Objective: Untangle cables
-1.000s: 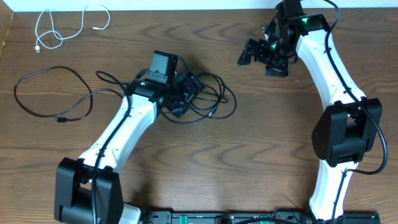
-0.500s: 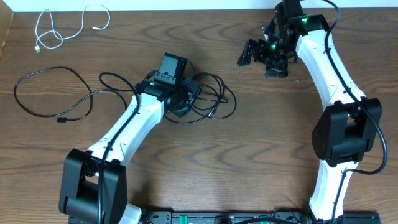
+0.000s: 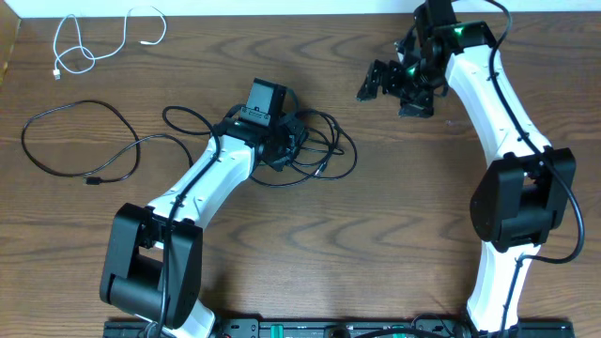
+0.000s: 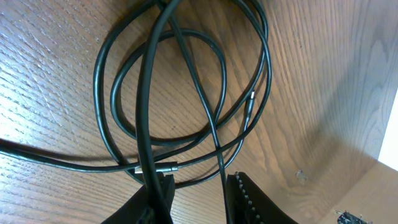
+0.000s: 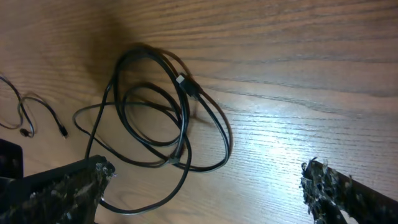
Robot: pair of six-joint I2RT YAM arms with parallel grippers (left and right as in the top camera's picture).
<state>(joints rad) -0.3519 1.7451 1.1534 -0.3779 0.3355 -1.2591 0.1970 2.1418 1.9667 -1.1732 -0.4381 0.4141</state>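
One white cable (image 3: 92,56) lies apart; left gripper (image 4: 198,199) perhaps pinches black tangle (image 4: 145,93).

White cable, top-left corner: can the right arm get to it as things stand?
Probably not. The right gripper hangs open at the far upper right, the white cable lies in the opposite corner, and the left arm and the black cable tangle sit between. The left arm looks better placed.

Tangled loops of thin black cables (image 5: 184,121) lie on the brown wooden table (image 5: 298,74), ahead of the right gripper (image 5: 204,175), its jaws wide apart.
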